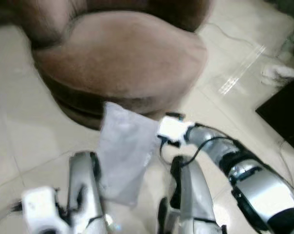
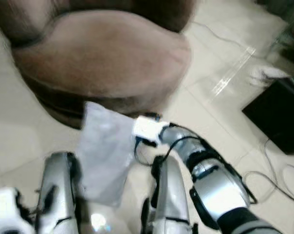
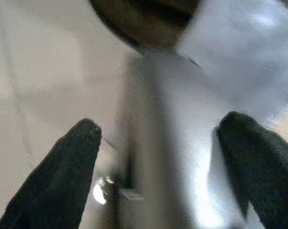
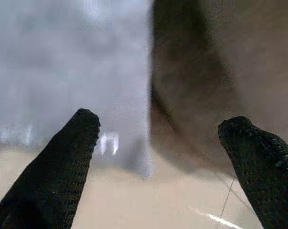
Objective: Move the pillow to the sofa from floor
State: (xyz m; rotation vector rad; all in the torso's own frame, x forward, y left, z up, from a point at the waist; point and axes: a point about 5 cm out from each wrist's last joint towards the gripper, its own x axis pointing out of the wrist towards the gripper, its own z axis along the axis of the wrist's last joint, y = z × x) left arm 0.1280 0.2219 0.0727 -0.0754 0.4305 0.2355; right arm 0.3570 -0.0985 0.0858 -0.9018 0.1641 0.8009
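The brown sofa (image 1: 122, 53) takes up the upper part of the head views, its rounded seat cushion bare and its front edge overhanging the pale tiled floor (image 1: 20, 146). A black flat object (image 1: 283, 114) lies on the floor at the robot's right, with thin cables near it.

The pillow (image 1: 125, 153), a light grey soft rectangle, is seen just in front of the sofa's base, its upper corner against the dark front of the seat and its lower edge near the floor between the two silver arms. Whether it rests on the floor or is already lifted cannot be told.

The step in hand is judged to be the grasp and lift. It would be done well if the pillow were caught from both sides at mid-height, squeezed evenly, then raised clear of the seat's front lip before being carried forward.

The right arm is bent at the elbow, its wrist reaching inward to the pillow's right edge. The left arm is held lower, beside the pillow's left edge.

The left tool (image 3: 158, 157) is spread wide, with the robot's own silver leg showing between its fingers. The right tool (image 4: 158, 143) is likewise spread, the pillow ahead of it and nothing pinched.
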